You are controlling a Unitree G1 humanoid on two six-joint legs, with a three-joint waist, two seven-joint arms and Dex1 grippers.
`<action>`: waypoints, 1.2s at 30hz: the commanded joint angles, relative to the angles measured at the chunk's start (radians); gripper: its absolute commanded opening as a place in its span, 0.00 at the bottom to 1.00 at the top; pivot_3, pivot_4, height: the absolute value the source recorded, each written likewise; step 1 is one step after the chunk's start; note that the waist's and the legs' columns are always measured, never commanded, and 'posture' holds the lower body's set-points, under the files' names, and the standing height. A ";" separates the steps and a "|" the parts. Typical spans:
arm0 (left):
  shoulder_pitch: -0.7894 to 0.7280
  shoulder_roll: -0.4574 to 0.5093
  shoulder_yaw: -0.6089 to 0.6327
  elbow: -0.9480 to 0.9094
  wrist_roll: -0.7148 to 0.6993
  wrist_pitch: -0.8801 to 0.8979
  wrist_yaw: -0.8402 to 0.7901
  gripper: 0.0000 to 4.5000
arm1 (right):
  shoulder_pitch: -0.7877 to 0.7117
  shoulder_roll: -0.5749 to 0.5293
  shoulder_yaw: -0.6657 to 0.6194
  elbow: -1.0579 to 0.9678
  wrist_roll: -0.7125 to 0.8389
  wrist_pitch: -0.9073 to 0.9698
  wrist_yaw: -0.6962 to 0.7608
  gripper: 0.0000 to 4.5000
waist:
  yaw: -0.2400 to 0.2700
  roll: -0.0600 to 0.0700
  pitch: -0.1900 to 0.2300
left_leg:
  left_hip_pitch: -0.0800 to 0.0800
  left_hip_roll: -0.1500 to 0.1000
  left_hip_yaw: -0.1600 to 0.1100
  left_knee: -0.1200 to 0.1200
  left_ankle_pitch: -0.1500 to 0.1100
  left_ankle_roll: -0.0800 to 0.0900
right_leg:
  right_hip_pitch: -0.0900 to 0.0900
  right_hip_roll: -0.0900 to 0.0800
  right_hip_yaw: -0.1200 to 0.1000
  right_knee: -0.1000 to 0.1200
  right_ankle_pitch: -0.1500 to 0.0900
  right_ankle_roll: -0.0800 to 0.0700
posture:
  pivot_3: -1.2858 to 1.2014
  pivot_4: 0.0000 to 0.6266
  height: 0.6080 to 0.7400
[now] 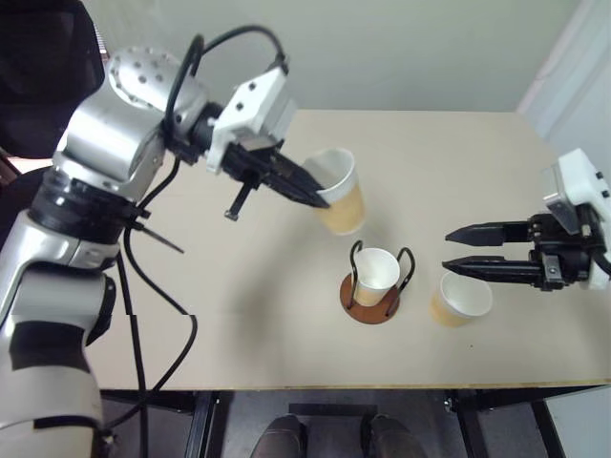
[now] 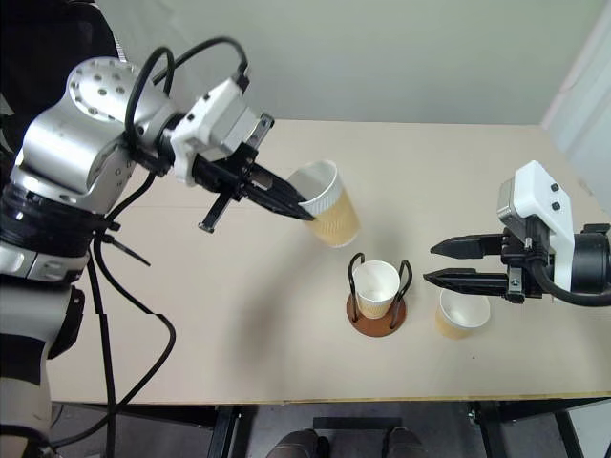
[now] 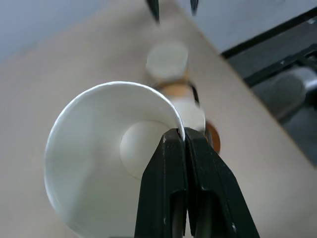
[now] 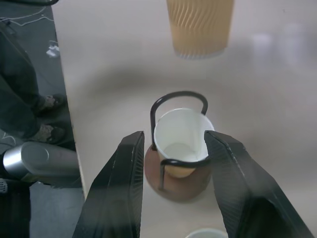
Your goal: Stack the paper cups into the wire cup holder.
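We see three tapered paper cups, each with a white rolled rim, smooth white inside and a tan-orange wall ribbed in wavy lines. One cup (image 1: 341, 194) hangs above the pale, matte tabletop (image 1: 239, 315), tilted, its rim pinched between the two slim black fingers of the left gripper (image 1: 320, 199), which are pressed together on the thin paper wall, one inside and one outside. A second cup (image 1: 375, 275) sits upright inside the wire cup holder (image 1: 371, 298), a round reddish-brown disc with thin black wire loops rising on either side of the cup. The lifted cup is up and to the robot's left of the holder, clear of it. The third cup (image 1: 459, 299) stands on the table just to the right of the holder, apart from it. The right gripper (image 1: 449, 250) hovers level over that third cup with its broad black fingers parted and nothing between them, tips pointing toward the holder.
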 commanded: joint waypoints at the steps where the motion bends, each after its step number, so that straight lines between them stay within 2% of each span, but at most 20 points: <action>1: -0.066 -0.029 -0.073 0.038 -0.058 -0.066 -0.033 0.01 | 0.030 -0.036 -0.112 -0.040 0.050 0.033 -0.042 0.44 | 0.001 0.000 0.000 | 0.000 0.000 0.000 0.000 0.000 0.000 | 0.000 -0.001 0.000 0.000 0.000 0.001 | 0.52 0.24 1.00; 7: -0.107 -0.074 -0.238 0.066 -0.113 -0.159 -0.033 0.01 | 0.100 -0.060 -0.241 -0.081 0.110 0.082 -0.099 0.44 | 0.003 0.000 0.000 | 0.000 -0.001 0.001 0.001 -0.001 0.002 | 0.001 -0.003 0.001 0.000 0.000 0.004 | 0.52 0.24 1.00; 13: -0.095 -0.149 -0.341 0.144 -0.050 -0.297 -0.033 0.01 | 0.149 -0.065 -0.326 -0.109 0.186 0.112 -0.160 0.44 | 0.006 0.000 0.000 | 0.000 -0.003 0.002 0.004 -0.003 0.005 | 0.003 -0.004 0.000 0.000 -0.001 0.009 | 0.52 0.24 1.00; 19: -0.082 -0.245 -0.342 0.222 0.004 -0.380 -0.033 0.01 | 0.179 -0.079 -0.361 -0.113 0.261 0.110 -0.222 0.44 | 0.010 0.000 0.000 | -0.001 -0.005 0.002 0.005 -0.004 0.007 | 0.004 -0.006 0.001 -0.001 -0.001 0.012 | 0.52 0.24 1.00; 28: -0.069 -0.232 -0.416 0.253 0.099 -0.508 -0.033 0.01 | 0.215 -0.100 -0.364 -0.102 0.302 0.085 -0.274 0.44 | 0.011 0.000 0.000 | -0.001 -0.006 0.003 0.005 -0.005 0.008 | 0.004 -0.006 0.001 -0.001 -0.003 0.016 | 0.52 0.24 1.00; 33: -0.053 -0.273 -0.379 0.270 0.132 -0.518 -0.033 0.01 | 0.236 -0.111 -0.354 -0.101 0.271 0.062 -0.270 0.44 | 0.013 0.000 0.000 | -0.002 -0.006 0.002 0.006 -0.005 0.008 | 0.004 -0.006 0.001 -0.001 -0.003 0.016 | 0.52 0.24 1.00; 36: -0.047 -0.299 -0.334 0.267 0.125 -0.492 -0.033 0.14 | 0.263 -0.127 -0.357 -0.104 0.231 0.063 -0.261 0.44 | 0.014 0.000 0.000 | -0.002 -0.006 0.003 0.006 -0.006 0.009 | 0.004 -0.006 0.001 -0.001 -0.003 0.016 | 0.52 0.24 1.00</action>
